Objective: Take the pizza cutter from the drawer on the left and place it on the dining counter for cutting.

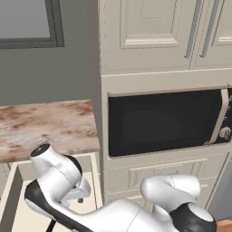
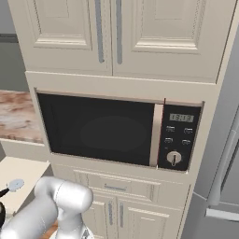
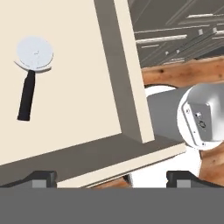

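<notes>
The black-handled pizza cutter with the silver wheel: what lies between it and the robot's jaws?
In the hand view, only the bare cream drawer floor and its front wall separate the cutter from the gripper.

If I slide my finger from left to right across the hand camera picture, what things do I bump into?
Pizza cutter lying on the drawer's cream floor → the drawer's side wall → the brown wooden floor beyond it.

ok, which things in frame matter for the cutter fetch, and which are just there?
Job:
pizza cutter, lying flat in the drawer
open drawer
gripper, jaws apart, above the drawer

Just there:
microwave
upper cabinets
marbled worktop
</notes>
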Available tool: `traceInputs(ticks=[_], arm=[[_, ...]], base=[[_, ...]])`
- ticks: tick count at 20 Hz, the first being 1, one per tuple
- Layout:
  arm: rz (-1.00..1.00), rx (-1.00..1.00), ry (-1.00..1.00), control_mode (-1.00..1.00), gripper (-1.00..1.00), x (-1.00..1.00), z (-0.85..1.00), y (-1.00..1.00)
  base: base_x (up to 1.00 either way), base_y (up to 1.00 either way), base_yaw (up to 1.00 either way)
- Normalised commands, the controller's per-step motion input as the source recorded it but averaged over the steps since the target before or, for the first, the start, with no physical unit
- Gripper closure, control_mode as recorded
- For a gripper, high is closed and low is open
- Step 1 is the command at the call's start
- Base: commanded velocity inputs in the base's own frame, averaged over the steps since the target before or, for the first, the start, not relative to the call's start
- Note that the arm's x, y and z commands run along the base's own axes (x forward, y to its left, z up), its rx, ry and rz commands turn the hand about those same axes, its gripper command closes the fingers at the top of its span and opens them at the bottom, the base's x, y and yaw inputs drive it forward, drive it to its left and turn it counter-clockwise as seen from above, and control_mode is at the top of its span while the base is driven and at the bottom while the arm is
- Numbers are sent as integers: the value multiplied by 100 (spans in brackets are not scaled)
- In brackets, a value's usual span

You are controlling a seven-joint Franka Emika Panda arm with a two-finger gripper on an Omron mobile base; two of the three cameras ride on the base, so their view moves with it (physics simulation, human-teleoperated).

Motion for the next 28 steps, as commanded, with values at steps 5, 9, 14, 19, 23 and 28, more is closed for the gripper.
traceInputs(ticks=[5,9,14,19,23,28], arm=[[-9,5,4,-100,-100,25,-10,0],[-1,0,-6,-100,-100,18,-46,3],[1,6,-4,-100,-100,27,-36,11],[11,15,1,-100,-100,20,-17,5],[11,6,0,-100,-100,15,-28,11],[7,0,1,-100,-100,19,-43,36]], base=[[0,0,0],[0,0,0],[0,0,0],[0,0,0],[0,0,0],[0,0,0]])
